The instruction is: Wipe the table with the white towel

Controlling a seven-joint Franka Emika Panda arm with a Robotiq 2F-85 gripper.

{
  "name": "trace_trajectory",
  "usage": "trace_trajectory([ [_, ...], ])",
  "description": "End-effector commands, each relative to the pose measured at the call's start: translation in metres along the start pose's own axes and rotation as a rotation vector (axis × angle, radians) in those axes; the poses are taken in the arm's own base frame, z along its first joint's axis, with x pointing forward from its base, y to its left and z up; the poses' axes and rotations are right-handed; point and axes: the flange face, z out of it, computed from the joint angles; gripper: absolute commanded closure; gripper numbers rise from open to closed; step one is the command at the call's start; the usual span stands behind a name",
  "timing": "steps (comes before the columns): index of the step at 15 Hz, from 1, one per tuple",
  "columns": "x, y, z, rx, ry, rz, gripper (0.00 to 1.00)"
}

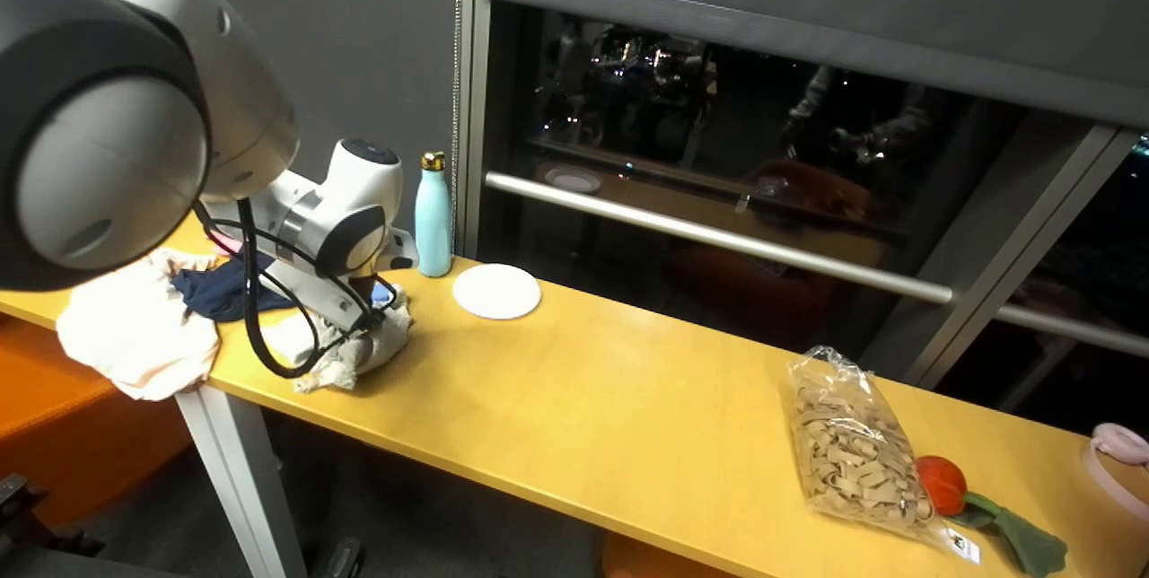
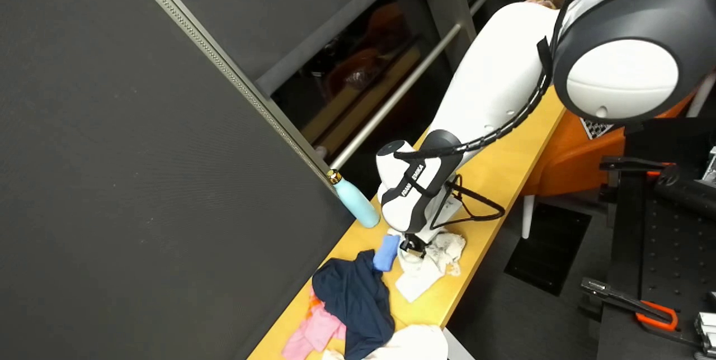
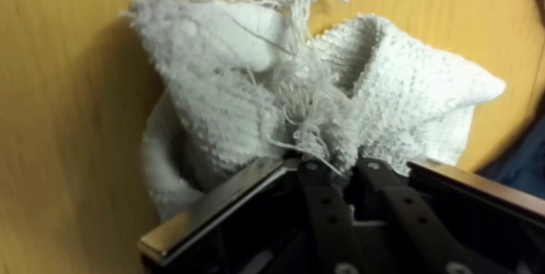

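Gripper, fingers pinched on bunched white towel: frayed threads in the grip may pull loose. Blue item, just beside gripper: wide strokes could drag it.

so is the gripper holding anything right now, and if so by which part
Yes, the white towel: the gripper looks shut on a bunched, frayed part of it. Whether that is an edge or the middle, I cannot tell.
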Motion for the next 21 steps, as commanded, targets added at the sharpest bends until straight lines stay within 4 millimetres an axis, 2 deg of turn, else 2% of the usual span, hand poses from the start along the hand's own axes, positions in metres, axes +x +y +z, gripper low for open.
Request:
trace_trajectory([
  [1,-0.036,0.051,-0.003,0.087,-0.169,-0.004,0.97],
  [2,-0.039,0.071,-0.010,0.038,-0.175,0.015,0.97],
  [4,-0.038,0.095,-0.025,-0.052,-0.145,0.016,0.97],
  [7,-0.031,0.102,-0.042,-0.210,-0.119,-0.038,0.97],
  [10,-0.022,0.093,-0.037,-0.343,-0.087,-0.116,0.97],
  [12,-0.013,0.071,-0.027,-0.414,-0.035,-0.175,0.97],
  [14,-0.004,0.040,-0.022,-0.466,0.037,-0.228,0.97],
  [16,0.005,0.010,-0.017,-0.461,0.105,-0.246,0.97],
  [19,0.010,-0.035,-0.019,-0.325,0.113,-0.210,0.97],
  [21,0.012,-0.048,-0.019,-0.227,0.095,-0.186,0.97],
])
